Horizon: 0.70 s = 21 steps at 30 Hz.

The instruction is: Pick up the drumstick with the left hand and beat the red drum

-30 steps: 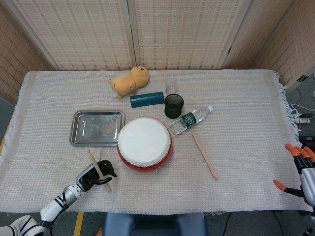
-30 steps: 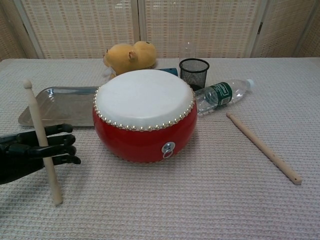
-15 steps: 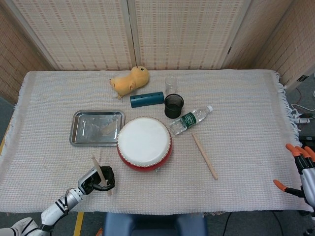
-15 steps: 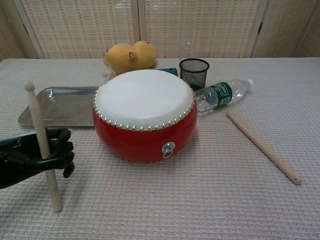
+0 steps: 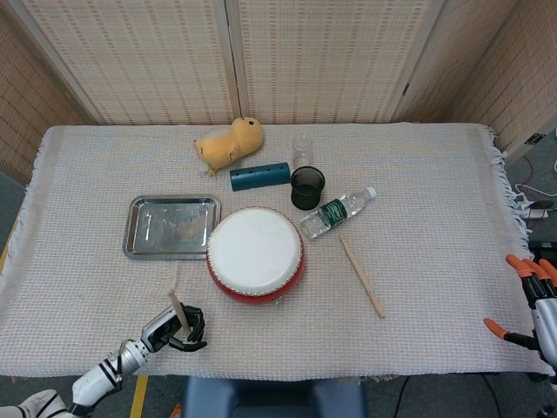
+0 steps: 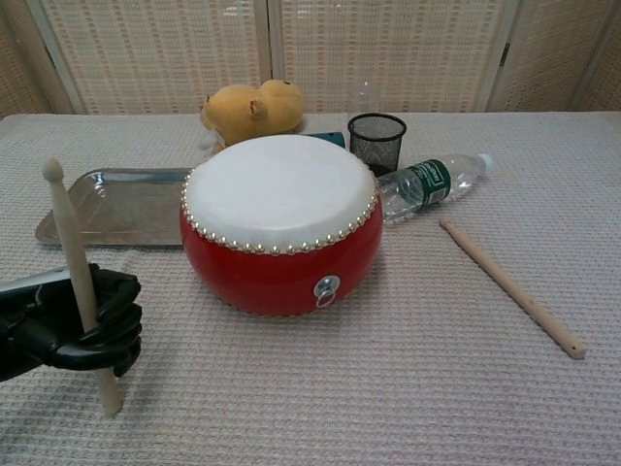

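- Left hand (image 6: 82,325), black, at the near left edge of the worktop (image 5: 435,174), is gripping the drumstick (image 6: 76,267) with its fingers curled around the shaft; the stick is standing almost upright, rounded tip uppermost, lower end reaching down to the woven cloth
- Right hand (image 5: 533,305), with orange fingertips, is hovering at the near right edge of the head view, fingers apart and holding nothing
- Red drum (image 6: 281,221), white skin facing up, is sitting near the centre, just right of the held stick and apart from it
- Second drumstick (image 6: 509,284) is lying flat on the cloth to the right of the drum
- Metal tray (image 5: 171,225) is lying just left of the drum
- Plastic bottle (image 5: 336,212) is lying on its side behind the drum's right edge
- Black mesh cup (image 5: 307,187) is standing beyond the drum
- Teal cylinder (image 5: 259,176) is lying further back
- Yellow plush toy (image 5: 228,143) is resting farthest back
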Available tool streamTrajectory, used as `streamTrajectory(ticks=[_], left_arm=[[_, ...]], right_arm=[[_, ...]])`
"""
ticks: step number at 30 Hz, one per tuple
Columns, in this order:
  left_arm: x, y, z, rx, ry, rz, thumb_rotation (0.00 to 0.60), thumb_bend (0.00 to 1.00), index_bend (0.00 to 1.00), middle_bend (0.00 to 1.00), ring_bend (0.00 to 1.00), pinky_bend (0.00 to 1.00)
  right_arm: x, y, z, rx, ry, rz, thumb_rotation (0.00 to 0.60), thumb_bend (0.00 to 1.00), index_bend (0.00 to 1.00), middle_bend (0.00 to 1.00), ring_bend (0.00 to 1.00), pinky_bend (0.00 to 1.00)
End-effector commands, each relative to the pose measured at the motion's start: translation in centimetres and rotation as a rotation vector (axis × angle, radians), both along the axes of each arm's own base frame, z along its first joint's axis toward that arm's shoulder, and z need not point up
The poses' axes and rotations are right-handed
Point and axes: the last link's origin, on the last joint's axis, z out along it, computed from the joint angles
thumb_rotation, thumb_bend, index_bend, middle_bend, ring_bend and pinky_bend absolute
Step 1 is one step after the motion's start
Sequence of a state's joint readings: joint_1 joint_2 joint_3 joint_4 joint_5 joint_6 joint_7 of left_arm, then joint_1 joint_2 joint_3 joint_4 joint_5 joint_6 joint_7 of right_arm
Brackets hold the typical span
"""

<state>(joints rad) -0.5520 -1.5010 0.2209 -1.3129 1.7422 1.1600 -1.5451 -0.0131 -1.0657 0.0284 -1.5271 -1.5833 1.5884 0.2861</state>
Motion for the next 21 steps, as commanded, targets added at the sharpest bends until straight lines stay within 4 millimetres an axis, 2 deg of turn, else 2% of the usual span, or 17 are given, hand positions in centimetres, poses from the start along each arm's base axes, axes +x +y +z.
streamTrajectory(ticks=[1,9,21], left_arm=[[0.0,-0.4,-0.2,-0.011,0.018,-0.009,0.6,0.23,0.72,0.79,0.68,0.6],[-0.3,-0.9,-0.5,-0.022,0.05,-0.025,0.6,0.23,0.75,0.83,0.71,0.62],[-0.5,-1.5,-1.3,-0.023,0.101,-0.046,0.6,0.23,0.85,0.93,0.81,0.76]], right_arm=[[0.0,0.0,0.0,-0.001,0.0,0.001,0.6,0.09,0.04,0.13,0.0,0.04],[0.1,-0.1,-0.1,-0.001,0.0,0.004,0.6,0.09,0.04,0.13,0.0,0.04],[0.2,0.0,-0.1,-0.001,0.001,0.005,0.6,0.09,0.04,0.13,0.0,0.04]])
